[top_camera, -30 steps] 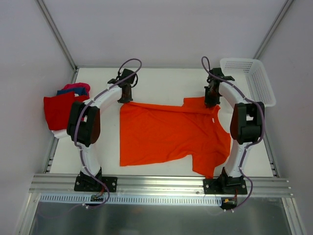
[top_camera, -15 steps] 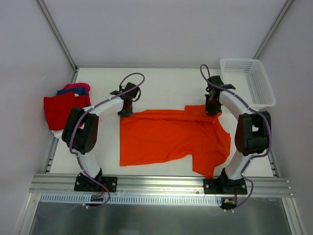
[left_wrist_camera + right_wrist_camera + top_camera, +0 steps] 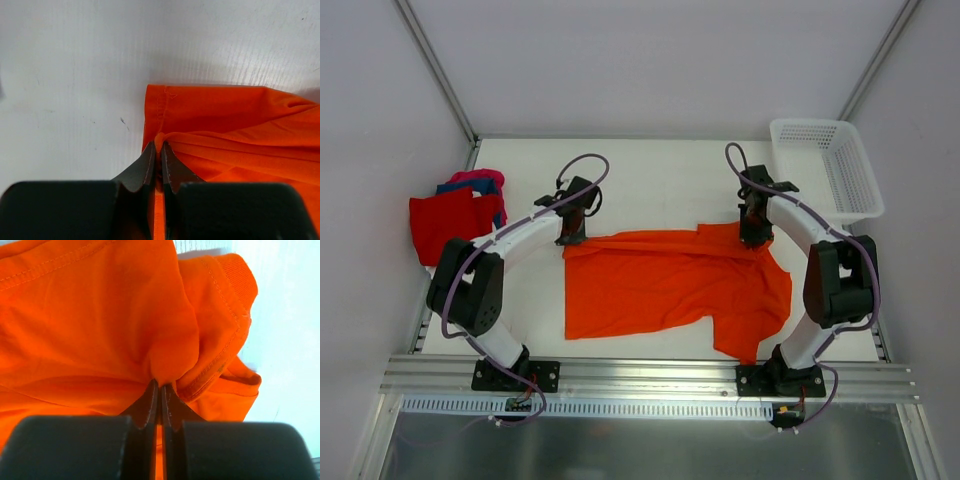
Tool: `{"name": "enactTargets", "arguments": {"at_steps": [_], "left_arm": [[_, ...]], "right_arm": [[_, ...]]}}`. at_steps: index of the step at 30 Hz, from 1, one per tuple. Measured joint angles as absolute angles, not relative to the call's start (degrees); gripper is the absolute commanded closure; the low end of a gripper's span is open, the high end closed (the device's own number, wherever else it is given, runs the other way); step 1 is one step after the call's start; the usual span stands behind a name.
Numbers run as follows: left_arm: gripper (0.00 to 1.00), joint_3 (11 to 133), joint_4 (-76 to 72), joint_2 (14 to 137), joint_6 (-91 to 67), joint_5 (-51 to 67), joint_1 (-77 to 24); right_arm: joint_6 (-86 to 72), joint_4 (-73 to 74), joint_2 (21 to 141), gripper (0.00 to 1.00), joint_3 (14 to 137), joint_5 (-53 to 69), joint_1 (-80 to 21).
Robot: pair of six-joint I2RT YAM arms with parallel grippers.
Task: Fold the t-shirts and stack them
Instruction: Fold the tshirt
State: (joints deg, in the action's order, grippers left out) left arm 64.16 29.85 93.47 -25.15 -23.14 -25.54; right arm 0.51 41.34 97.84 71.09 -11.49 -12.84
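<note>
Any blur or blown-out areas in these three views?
Top external: sharp, evenly lit, only soft shadows beside the orange shirt. Left wrist: shirt and table in focus, left gripper dark and soft near the lens. Right wrist: shirt seams sharp, table washed out pale at right, right gripper dark and soft-edged.

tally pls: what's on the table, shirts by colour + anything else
orange t-shirt: 1
red t-shirt: 1
blue t-shirt: 1
magenta-pink t-shirt: 1
white mesh basket: 1
Total: 5 in view. The left pile may hide more.
</note>
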Motion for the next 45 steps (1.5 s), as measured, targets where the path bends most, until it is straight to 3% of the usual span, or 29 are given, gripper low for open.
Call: {"name": "enactTargets", "arguments": {"at_steps": [10,12,15,16,17,18,19,24,29,33,35,37,38,39,40,42,45], "left_arm": [[0.97,63.05,29.82,95.39,-25.17,-22.61,-25.58],[0.8,62.98,29.82,96.84,-25.19,-22.57,-25.93],[0.4,62.41,29.91,97.73,-25.23,-22.63,-26.46],[0.23,62.08,29.98,97.73,-25.54,-22.76,-26.72],[0.12,61.89,30.04,97.73,-25.71,-23.07,-27.03],[0.06,61.71,30.02,97.73,-26.09,-23.24,-27.44],[0.01,61.54,30.04,97.69,-26.48,-23.73,-27.88],[0.01,61.04,30.39,95.42,-27.09,-26.33,-30.94],[0.01,62.46,30.87,87.24,-27.03,-27.35,-32.86],[0.04,64.36,30.76,81.89,-27.05,-27.49,-33.45],[0.1,64.86,30.76,81.36,-27.07,-27.57,-33.67],[0.28,65.21,30.72,82.83,-27.33,-27.53,-33.8],[0.38,65.34,30.68,84.27,-27.44,-27.49,-33.8],[0.5,65.39,30.61,86.06,-27.75,-27.4,-33.8],[0.77,65.41,30.65,88.05,-28.08,-27.27,-33.8],[0.97,65.41,30.68,92.27,-28.56,-27.09,-33.78],[1.0,65.41,30.81,97.08,-29.28,-27.07,-33.78]], "right_arm": [[-1.08,41.41,97.23,0.99,68.53,-12.8,-13.39],[-1.28,41.39,97.23,0.99,67.77,-13.1,-13.45],[-1.48,41.52,97.23,0.99,66.83,-13.82,-13.5],[-1.52,41.67,97.23,0.91,66.57,-14.22,-13.5],[-1.74,41.74,97.23,0.79,66.28,-14.39,-13.5],[-2.22,41.85,97.21,0.62,65.91,-14.68,-13.56],[-2.72,41.93,97.12,0.57,65.45,-15.0,-13.69],[-3.64,43.03,93.21,0.4,62.89,-17.76,-15.51],[-3.88,44.16,78.67,0.28,63.53,-17.93,-18.22],[-3.46,43.77,69.08,0.34,67.02,-15.22,-18.37],[-3.31,43.05,67.22,0.48,67.26,-13.74,-18.35],[-3.09,42.19,67.31,0.66,66.72,-12.25,-18.35],[-3.05,41.58,68.18,0.86,66.02,-11.57,-18.37],[-2.81,40.4,69.3,0.97,64.97,-10.94,-18.37],[-3.29,39.18,70.87,0.99,63.57,-10.17,-18.35],[-3.77,37.89,74.02,1.0,61.36,-9.02,-18.37],[-3.86,35.81,80.29,1.0,59.68,-6.98,-18.37]]}}
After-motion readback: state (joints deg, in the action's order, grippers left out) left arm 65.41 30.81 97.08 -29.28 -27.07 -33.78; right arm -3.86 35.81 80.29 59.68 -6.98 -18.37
